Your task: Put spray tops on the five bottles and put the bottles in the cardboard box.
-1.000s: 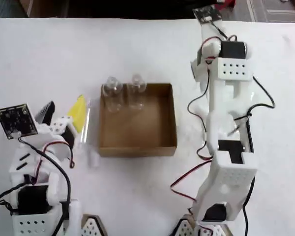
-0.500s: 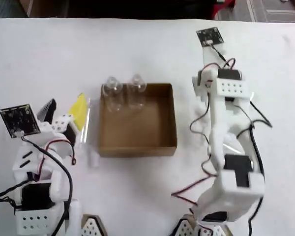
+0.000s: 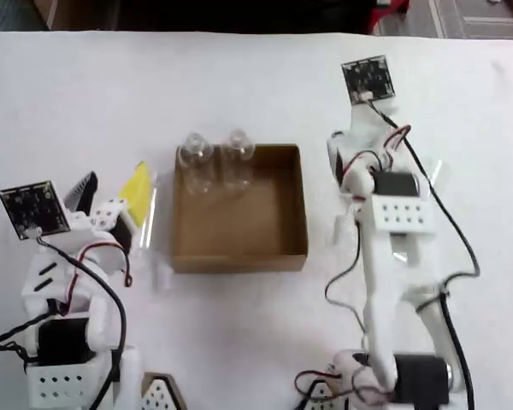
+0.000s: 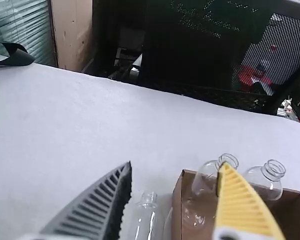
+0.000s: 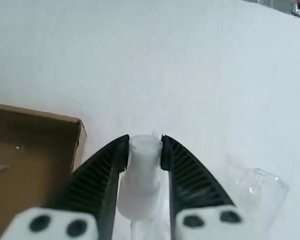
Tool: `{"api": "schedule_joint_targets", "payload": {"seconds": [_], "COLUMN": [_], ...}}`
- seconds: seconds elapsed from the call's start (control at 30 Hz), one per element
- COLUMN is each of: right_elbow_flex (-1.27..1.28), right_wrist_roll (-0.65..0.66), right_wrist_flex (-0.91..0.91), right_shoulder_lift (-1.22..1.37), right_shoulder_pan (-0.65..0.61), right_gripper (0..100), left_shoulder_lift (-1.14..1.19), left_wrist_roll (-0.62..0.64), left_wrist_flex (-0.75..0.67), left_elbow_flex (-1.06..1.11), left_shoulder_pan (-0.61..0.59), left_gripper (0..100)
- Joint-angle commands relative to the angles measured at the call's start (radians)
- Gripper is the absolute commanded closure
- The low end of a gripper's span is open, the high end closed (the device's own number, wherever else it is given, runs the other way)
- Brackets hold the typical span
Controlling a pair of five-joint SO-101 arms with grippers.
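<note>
The cardboard box (image 3: pixel 239 224) lies mid-table, and two clear bottles (image 3: pixel 195 161) (image 3: pixel 237 155) without tops stand inside against its far wall. A third clear bottle (image 3: pixel 148 224) lies on the table along the box's left side. My left gripper (image 4: pixel 175 167) is open, its grey and yellow fingers straddling that lying bottle (image 4: pixel 146 212), with the box (image 4: pixel 295 212) and its bottles (image 4: pixel 210 175) just beyond. My right gripper (image 5: pixel 144 140) is shut on a white spray top (image 5: pixel 140 175). It hangs to the right of the box (image 5: pixel 35 150), near the box's far right corner (image 3: pixel 340 162).
A clear bottle's closed end (image 5: pixel 260 192) lies on the table beside my right gripper. Red and black cables trail along both arms. White tabletop stretches beyond the box to the far edge.
My right arm has drawn back from the far edge toward the box's level. The left arm has hardly shifted.
</note>
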Motion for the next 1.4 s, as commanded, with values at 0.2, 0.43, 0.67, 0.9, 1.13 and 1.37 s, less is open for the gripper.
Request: {"api": "schedule_joint_targets", "payload": {"seconds": [0.2, 0.43, 0.67, 0.9, 1.13, 1.37], "right_elbow_flex": [0.354, 0.697, 0.835, 0.898, 1.011, 1.063], "right_wrist_roll": [-0.123, -0.117, -0.123, -0.187, -0.206, -0.206], "right_wrist_flex": [-0.309, -0.619, -0.75, -0.769, -0.768, -0.731], "right_shoulder_lift": [-0.42, -0.63, -0.673, -0.776, -0.951, -1.11], "right_shoulder_pan": [-0.002, -0.001, 0.025, 0.105, 0.088, 0.111], "right_gripper": [98.2, 98.2, 98.2, 98.2, 97.8, 97.8], "left_shoulder_lift": [-0.012, -0.012, -0.012, -0.012, -0.012, -0.012], "left_wrist_roll": [-0.011, -0.011, -0.011, -0.011, -0.011, -0.011], "left_wrist_flex": [-0.028, -0.028, -0.028, -0.028, -0.028, -0.028], "left_elbow_flex": [-0.008, -0.008, -0.008, -0.008, -0.009, -0.009], "left_shoulder_pan": [-0.004, -0.004, -0.004, -0.004, -0.004, -0.004], "left_gripper": [74, 74, 74, 74, 74, 74]}}
